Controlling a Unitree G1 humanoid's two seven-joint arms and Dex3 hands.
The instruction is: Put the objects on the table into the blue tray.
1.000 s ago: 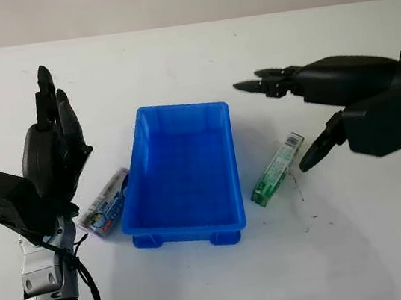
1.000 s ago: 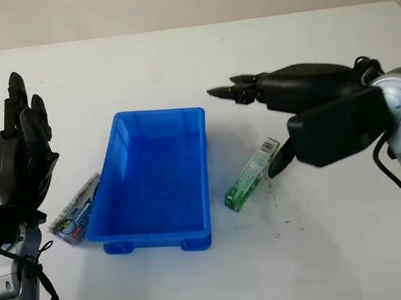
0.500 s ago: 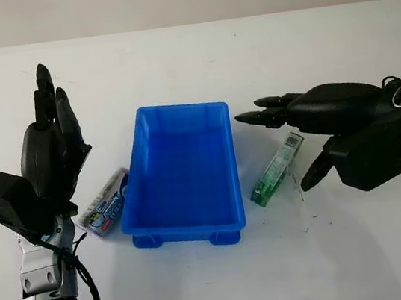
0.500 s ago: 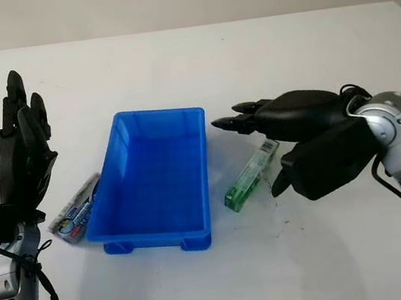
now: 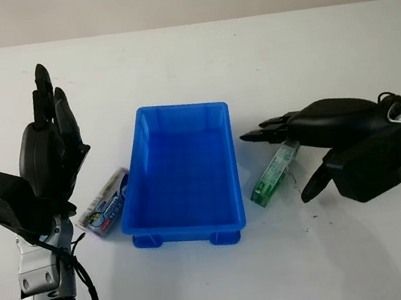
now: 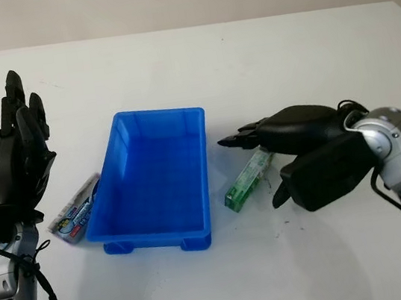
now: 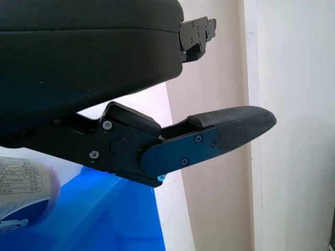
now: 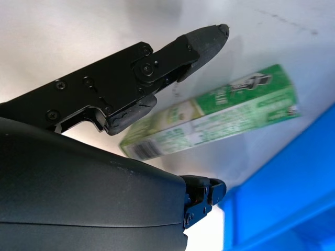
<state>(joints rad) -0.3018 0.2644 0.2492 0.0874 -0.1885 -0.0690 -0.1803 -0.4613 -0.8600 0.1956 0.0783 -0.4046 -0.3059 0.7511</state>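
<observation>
The blue tray (image 5: 179, 108) stands empty at the table's middle. A green box (image 5: 270, 178) lies just right of it, but left of it in the right wrist view (image 8: 220, 117). My right hand (image 5: 278, 166) hovers low over this box, open, with its fingers (image 5: 266, 133) past the box's far end and its thumb on the right side. I cannot tell whether it touches the box. A white and blue packet (image 5: 106, 204) lies against the tray's left wall. My left hand (image 5: 53, 134) is held upright above the packet's left side, open.
The white table (image 5: 206, 285) stretches wide in front of and behind the tray. In the left wrist view the packet (image 7: 21, 191) and a corner of the tray (image 7: 110, 219) lie below my left hand's finger (image 7: 235, 125).
My right hand has come down and drawn nearer, from above and behind the green box to close over it. The left hand, tray and packet stay put.
</observation>
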